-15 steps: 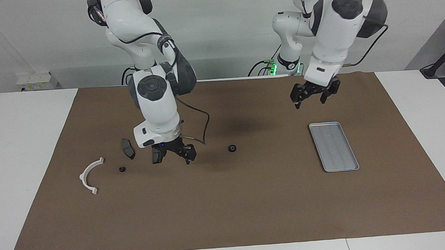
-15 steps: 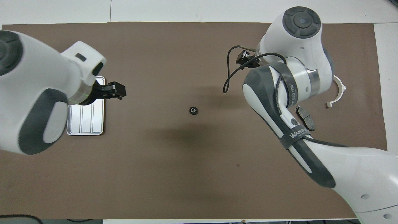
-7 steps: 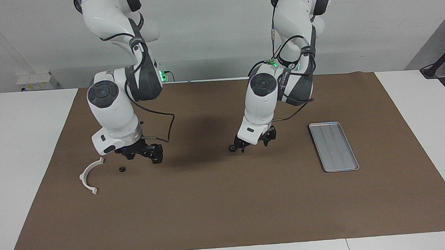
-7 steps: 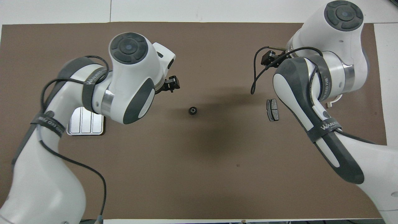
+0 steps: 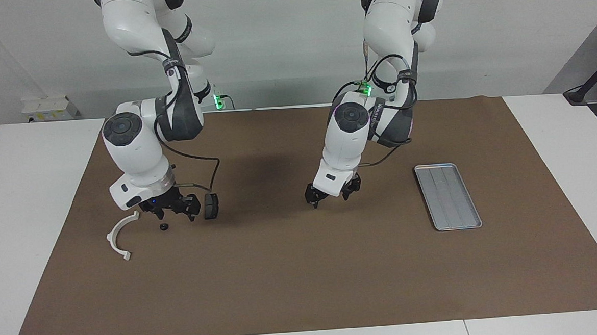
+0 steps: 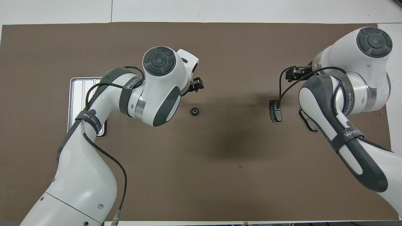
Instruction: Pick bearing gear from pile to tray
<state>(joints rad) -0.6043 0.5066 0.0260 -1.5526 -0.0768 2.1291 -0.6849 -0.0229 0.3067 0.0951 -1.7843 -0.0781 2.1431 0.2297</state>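
Note:
The bearing gear (image 6: 195, 111), a small black toothed ring, lies on the brown mat mid-table. My left gripper (image 5: 329, 195) hangs open above it, not yet down at it; in the facing view one fingertip (image 5: 311, 198) covers the gear. The silver tray (image 5: 448, 195) lies toward the left arm's end, with nothing in it. The pile sits toward the right arm's end: a white half-ring bracket (image 5: 120, 235), a small black round piece (image 5: 164, 226) and a dark brake pad (image 5: 210, 205). My right gripper (image 5: 174, 213) hovers open just over the round piece, holding nothing.
A second brake pad (image 6: 309, 121) shows partly under the right arm in the overhead view. The brown mat (image 5: 304, 279) covers most of the white table. The right arm's cable (image 5: 204, 175) loops down close to the first brake pad.
The left arm swung from above the tray over to the gear and came down partway above it. The right arm shifted toward its own end of the table, uncovering a brake pad.

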